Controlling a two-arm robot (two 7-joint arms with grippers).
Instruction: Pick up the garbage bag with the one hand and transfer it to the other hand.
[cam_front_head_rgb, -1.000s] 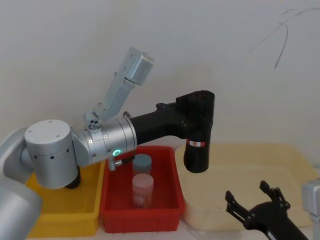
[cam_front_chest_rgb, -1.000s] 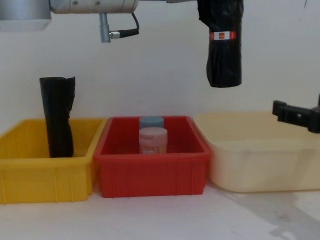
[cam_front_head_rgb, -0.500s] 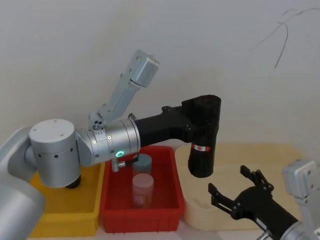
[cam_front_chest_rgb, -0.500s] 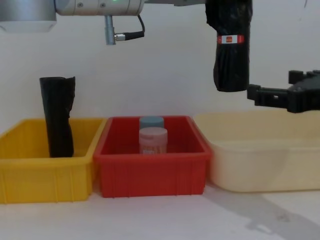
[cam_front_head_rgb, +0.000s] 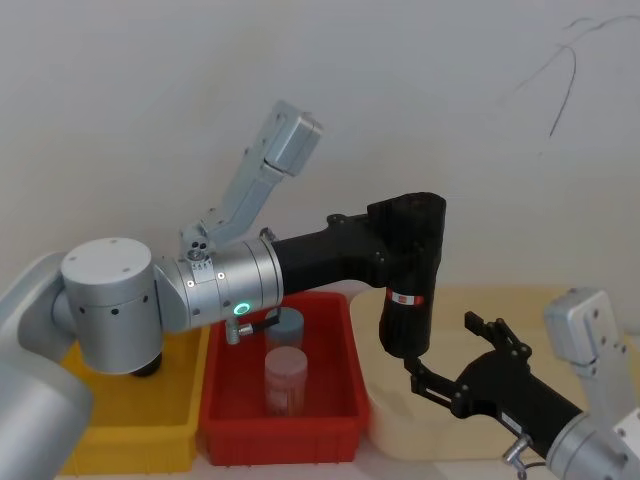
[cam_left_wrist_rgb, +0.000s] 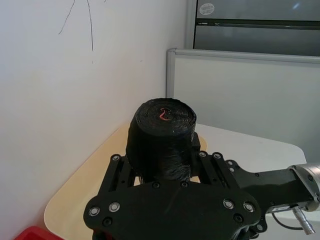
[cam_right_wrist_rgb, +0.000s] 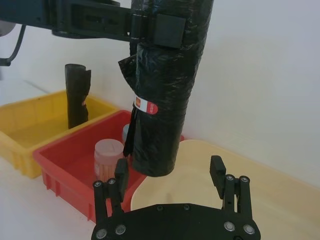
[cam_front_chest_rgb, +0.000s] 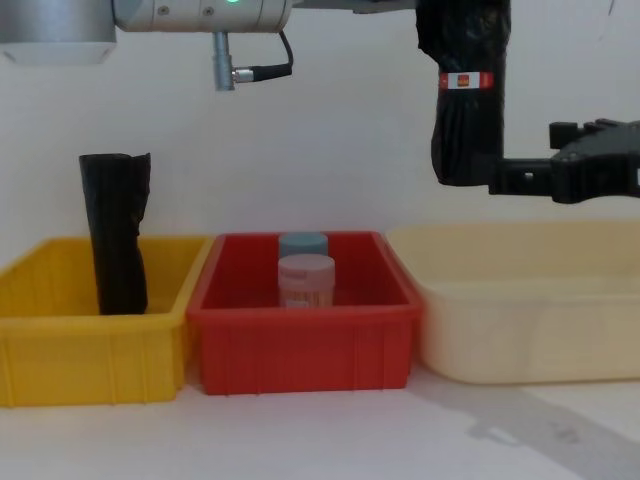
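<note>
R gripper closer to garbage bag, spread, L gripper pinching its top

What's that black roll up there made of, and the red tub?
Roll, in the left pincer: thin plastic film, likely; glossy, crinkled, wound in layers. Red tub: hard moulded plastic, seemingly; smooth sheen, ribbed wall. Right pincer open beside it.

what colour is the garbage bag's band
Red and white band on the garbage bag; clearest in right wrist view.
</note>
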